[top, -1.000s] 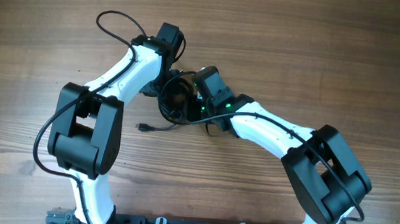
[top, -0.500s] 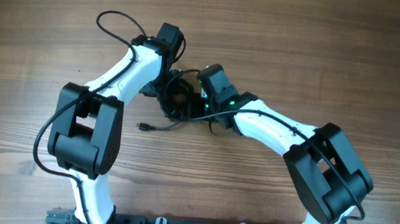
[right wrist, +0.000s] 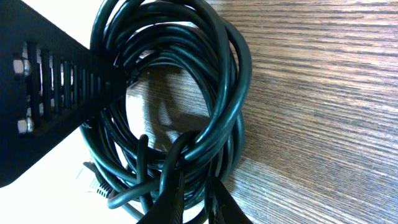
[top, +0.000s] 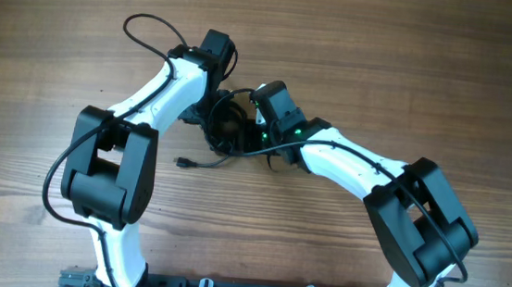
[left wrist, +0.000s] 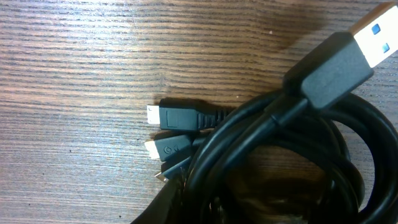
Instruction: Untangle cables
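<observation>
The cables [top: 225, 124] are a coiled black bundle on the wooden table between my two arms. One loose end with a small plug [top: 183, 163] trails out to the lower left. My left gripper [top: 217, 101] is at the bundle's upper edge; in the left wrist view the coil [left wrist: 292, 149] fills the lower right, with a large USB plug [left wrist: 367, 31] and small plugs [left wrist: 171, 116]. It looks shut on the coil. My right gripper [right wrist: 199, 202] is closed around strands at the coil's [right wrist: 211, 93] lower edge, and it shows in the overhead view [top: 251, 117].
The left arm's own thick black wire [top: 146, 24] loops out at the upper left. The left gripper's slotted black body [right wrist: 50, 93] fills the left side of the right wrist view. Bare wooden table [top: 448, 77] surrounds the bundle.
My right gripper has stayed at the bundle's side. The left arm and the loose plug end have not moved.
</observation>
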### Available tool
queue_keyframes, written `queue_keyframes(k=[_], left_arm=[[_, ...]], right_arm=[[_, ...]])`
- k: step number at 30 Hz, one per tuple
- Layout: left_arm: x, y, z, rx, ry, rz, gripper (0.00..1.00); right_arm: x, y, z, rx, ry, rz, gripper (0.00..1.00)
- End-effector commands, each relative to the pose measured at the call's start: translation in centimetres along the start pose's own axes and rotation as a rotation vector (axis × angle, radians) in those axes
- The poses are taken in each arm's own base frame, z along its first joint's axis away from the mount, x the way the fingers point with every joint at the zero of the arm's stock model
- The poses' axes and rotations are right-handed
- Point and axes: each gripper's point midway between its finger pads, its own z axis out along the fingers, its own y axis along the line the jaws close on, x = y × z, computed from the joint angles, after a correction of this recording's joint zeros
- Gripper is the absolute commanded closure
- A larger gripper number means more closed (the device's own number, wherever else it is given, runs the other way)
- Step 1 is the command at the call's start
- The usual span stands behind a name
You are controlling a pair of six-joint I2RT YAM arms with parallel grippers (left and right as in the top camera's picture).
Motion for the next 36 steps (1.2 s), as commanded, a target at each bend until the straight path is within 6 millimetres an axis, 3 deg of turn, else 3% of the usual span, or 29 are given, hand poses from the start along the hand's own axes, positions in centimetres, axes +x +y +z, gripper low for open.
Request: queue_keyframes(k=[1,9,22,27,33,36], left_arm=[[0.1,0.0,0.6,-0.003,0.015,0.013,0.84],[0.1,0.0,0.6,-0.003,0.015,0.013,0.84],[0.1,0.0,0.6,-0.002,0.013,0.013,0.84],[0.1,0.0,0.6,-0.002,0.013,0.013,0.84],[0.1,0.0,0.6,-0.002,0.013,0.013,0.84],[0.1,0.0,0.6,-0.002,0.013,0.013,0.84]], right_arm=[[-0.4,2.1,-1.4,-0.081,-0.011,-0.043,0.85],[0.1,3.0,-1.5,-0.134,0.019,-0.047,0.85],[-0.5,2.4,-1.6,-0.11,-0.004,-0.041,0.82],[-1.4,2.4,-2.6,-0.177,0.01,-0.013,0.82],[-1.0,2.8,-2.8,-0.214,0.04,-0.007,0.82],[-0.7,2.0,-2.5,-0.156,0.035,-0.001,0.82]])
